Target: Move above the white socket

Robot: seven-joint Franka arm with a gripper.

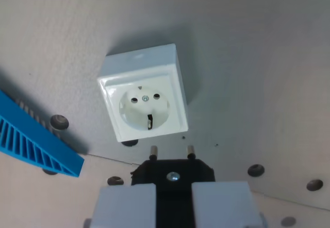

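At the wrist view's left, a blue ribbed plastic piece point(36, 143) lies on the bench point(258, 58), clear of your path. At centre the white socket point(144, 101) sits flat, face up, its two pin holes on a line running left-right, slightly tilted. Below it, your claw point(173, 199) is clamped on a black plug point(172, 170), prongs toward the socket. Overshoot or drift could misalign pins with holes.

Pale grey counter point(258, 47) with round holes scattered across the lower part. Blue slatted plastic piece point(31, 143) slanting in from the wrist view's left edge, lying over the counter near one hole.
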